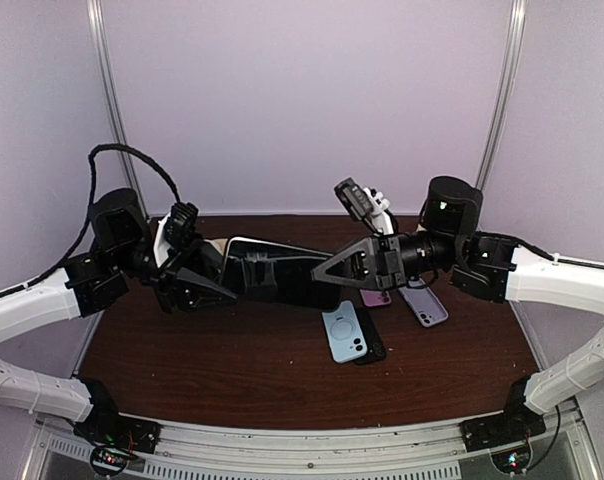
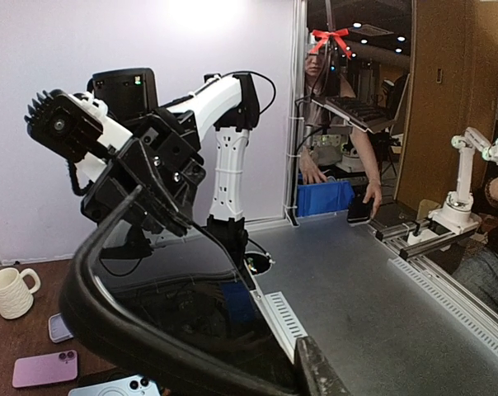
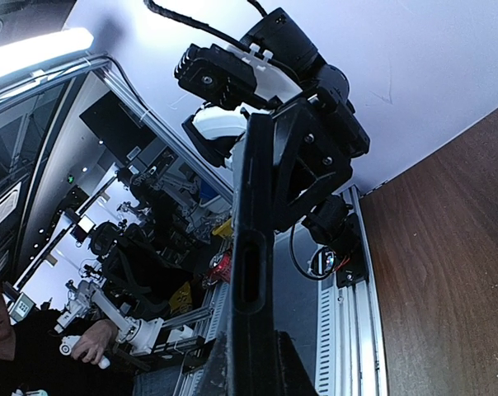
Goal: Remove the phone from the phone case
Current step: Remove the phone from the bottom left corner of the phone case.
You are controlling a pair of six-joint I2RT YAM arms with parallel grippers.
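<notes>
**Item: phone case (image 1: 272, 268), phone (image 2: 191, 313) inside.** It is held in the air over the middle of the table (image 1: 232, 385), lying long-ways from 9 to 3 o'clock between my two arms. In the left wrist view the black rim of the case bows up and away from the glossy face. I judge the peel begun but not finished, as the phone sits in the case at its far end.

**Right gripper (image 1: 334, 272).** At the 3 o'clock end, with its jaws together and clamped on the case edge. Its own camera sees that edge end-on.

**Left gripper (image 1: 210, 280).** At the 9 o'clock end, against the rim. One finger (image 2: 315, 373) shows, and I cannot tell whether the jaws are gripping.

**Left to do.** Free the remaining rim, draw the phone clear, set both down.

**Beneath, toward 4 o'clock.** A light blue phone (image 1: 343, 331), a pink phone (image 1: 376, 297) and a purple phone (image 1: 425, 305) lie flat near the right arm. A white mug (image 2: 10, 291) is also on the table.

**Room.** Bare wood lies from 6 to 8 o'clock under the case. A wall closes 12 o'clock and a metal rail (image 1: 312, 440) runs along 6.
</notes>
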